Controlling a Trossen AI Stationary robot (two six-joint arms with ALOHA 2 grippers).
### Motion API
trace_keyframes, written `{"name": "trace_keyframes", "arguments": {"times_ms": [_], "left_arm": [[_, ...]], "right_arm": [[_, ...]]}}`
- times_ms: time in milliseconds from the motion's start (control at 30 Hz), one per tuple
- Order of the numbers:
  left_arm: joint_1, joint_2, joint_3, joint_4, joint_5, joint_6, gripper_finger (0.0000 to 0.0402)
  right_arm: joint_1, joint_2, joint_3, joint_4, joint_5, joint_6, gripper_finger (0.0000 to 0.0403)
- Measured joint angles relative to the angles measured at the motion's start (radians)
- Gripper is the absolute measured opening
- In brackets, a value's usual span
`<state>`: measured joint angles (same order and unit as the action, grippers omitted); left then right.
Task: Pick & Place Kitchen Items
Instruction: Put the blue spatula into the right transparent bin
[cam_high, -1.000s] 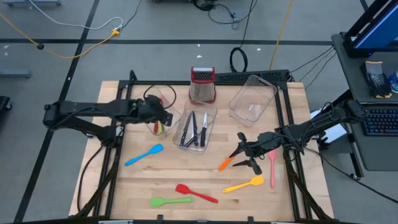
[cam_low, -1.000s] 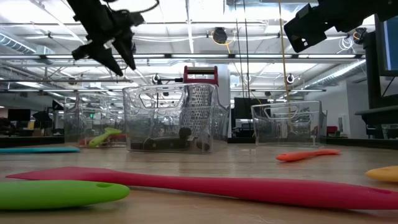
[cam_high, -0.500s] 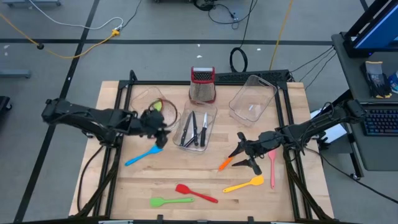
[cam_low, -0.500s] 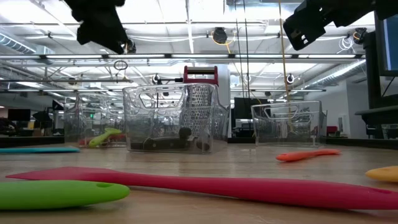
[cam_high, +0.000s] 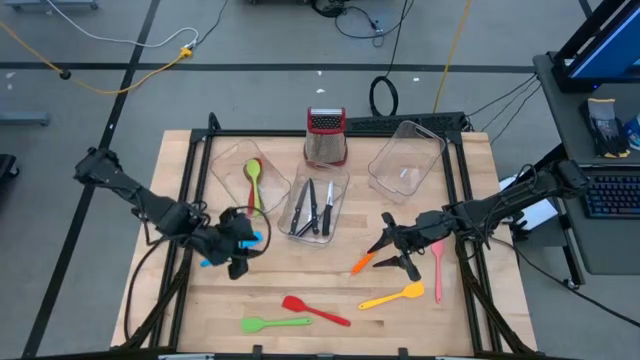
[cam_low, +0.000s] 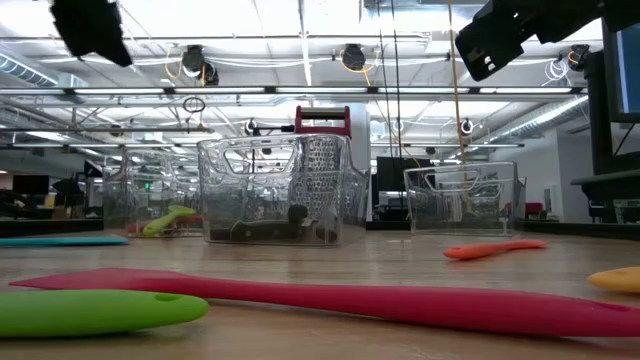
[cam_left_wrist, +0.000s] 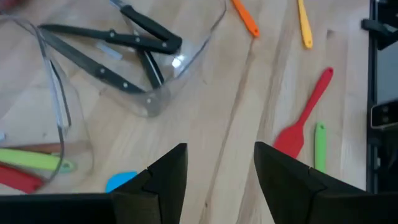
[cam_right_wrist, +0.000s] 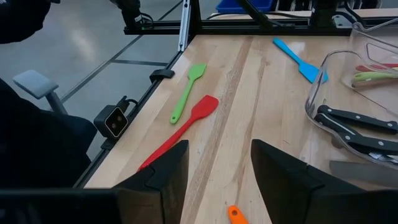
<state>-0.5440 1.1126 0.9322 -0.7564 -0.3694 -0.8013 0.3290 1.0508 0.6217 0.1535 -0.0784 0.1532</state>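
My left gripper (cam_high: 240, 256) is open and hovers over the blue spatula (cam_high: 208, 262), which lies flat on the table at the left. The spatula's blue head shows beside the fingers in the left wrist view (cam_left_wrist: 121, 181). My right gripper (cam_high: 386, 254) is open and empty, well above the orange spatula (cam_high: 361, 264) at the right middle. The spatula's tip shows in the right wrist view (cam_right_wrist: 234, 214). A green spoon (cam_high: 252, 176) and a red utensil lie in the left clear tub (cam_high: 222, 170). Black-handled knives (cam_high: 314, 204) lie in the middle tub.
An empty clear tub (cam_high: 405, 165) and the red-topped steel grater (cam_high: 325, 135) stand at the back. A red spatula (cam_high: 315, 309) and a green spatula (cam_high: 275, 323) lie near the front edge. A yellow spatula (cam_high: 392, 296) and a pink one (cam_high: 438, 268) lie at the right.
My left gripper has gone from over the left tub toward the table's near edge and now stands over the blue spatula, still open. The green spoon and the red utensil stay in the tub. My right arm has kept still.
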Motion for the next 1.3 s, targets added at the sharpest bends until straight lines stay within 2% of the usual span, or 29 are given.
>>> {"name": "trace_keyframes", "arguments": {"times_ms": [333,667,1000,1100,1300], "left_arm": [[-0.093,0.000,-0.138,0.001,-0.029,-0.159,0.0186],[-0.100,0.000,-0.311,0.003,-0.029,-0.336,0.0186],[-0.099,0.000,-0.384,0.005,-0.051,-0.429,0.0189],[-0.098,0.000,-0.390,0.006,-0.072,-0.434,0.0206],[-0.098,0.000,-0.405,0.030,-0.130,-0.390,0.0270]], "right_arm": [[0.000,0.000,0.000,0.000,0.000,0.000,0.0164],[0.000,0.000,0.000,0.000,0.004,0.000,0.0163],[0.000,0.000,0.000,0.000,0.004,-0.001,0.0162],[0.000,0.000,0.000,0.000,0.004,-0.001,0.0163],[0.000,0.000,0.000,0.000,0.004,0.000,0.0160]]}}
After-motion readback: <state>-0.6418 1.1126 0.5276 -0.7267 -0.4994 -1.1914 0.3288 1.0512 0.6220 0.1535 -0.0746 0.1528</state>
